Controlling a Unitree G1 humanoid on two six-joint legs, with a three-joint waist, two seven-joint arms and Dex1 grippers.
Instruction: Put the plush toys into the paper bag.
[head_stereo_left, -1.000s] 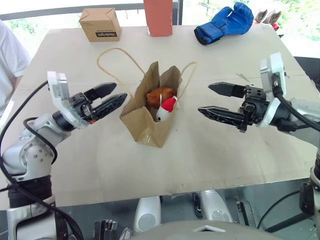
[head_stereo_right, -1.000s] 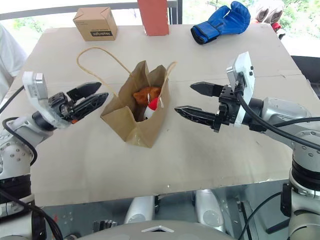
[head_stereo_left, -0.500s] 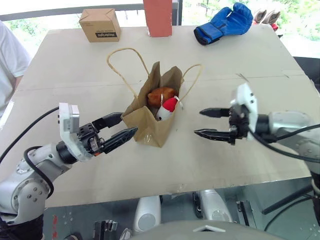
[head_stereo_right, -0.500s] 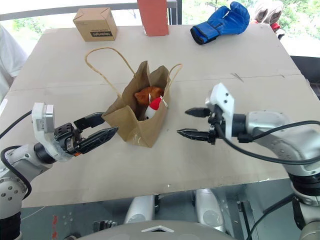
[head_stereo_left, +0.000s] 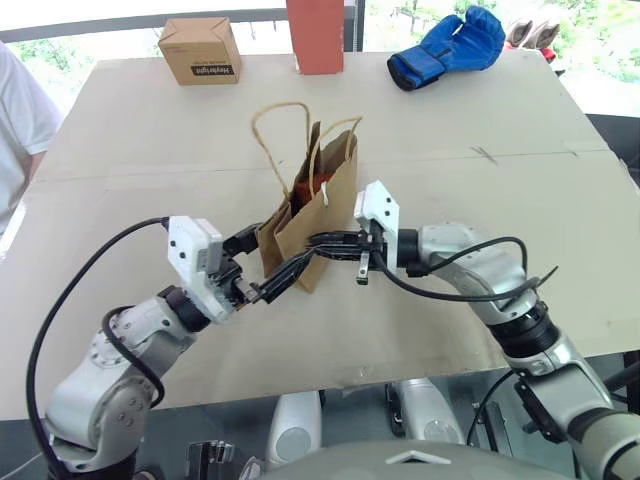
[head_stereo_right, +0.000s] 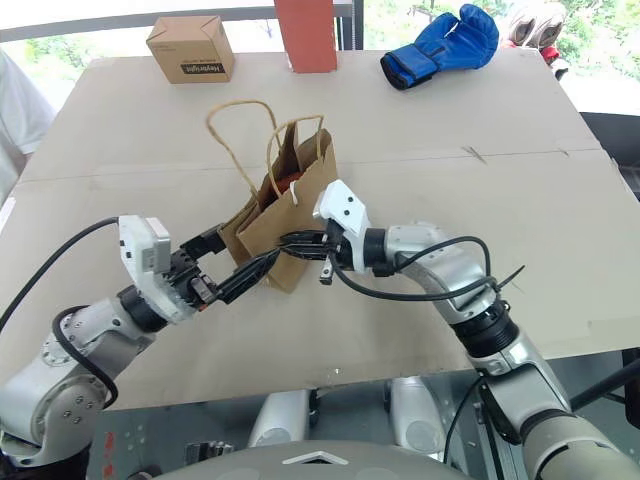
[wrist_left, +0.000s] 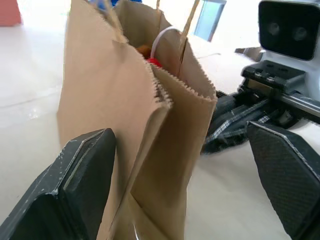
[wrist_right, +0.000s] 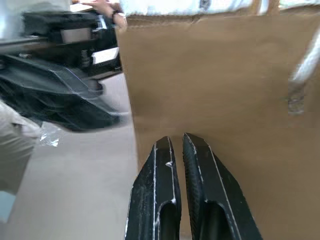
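Between the two grippers stands the paper bag (head_stereo_left: 312, 215), upright on the table (head_stereo_left: 480, 120); the left gripper (head_stereo_left: 270, 265) has its black fingers spread wide apart around the bag's lower corner, one finger against the near side panel and the other out beyond the bag's edge, nothing clamped; the right gripper (head_stereo_left: 322, 243) lies level with its fingers pressed together, their tips against the bag's broad face just beside the left gripper's far finger, with no paper visibly caught between them; above both grippers the bag's mouth is pinched narrow, its two loop handles (head_stereo_left: 283, 125) standing up; inside the mouth, seen from the left wrist, a scrap of red and brown marks the plush toys (wrist_left: 150, 55), mostly hidden by the paper; well beyond the grippers, at the table's far edge, sit a small cardboard box (head_stereo_left: 200, 49), a red upright block (head_stereo_left: 316, 35) and a blue padded glove (head_stereo_left: 448, 46); a person's white sleeve (head_stereo_left: 18, 120) shows out past the left arm.
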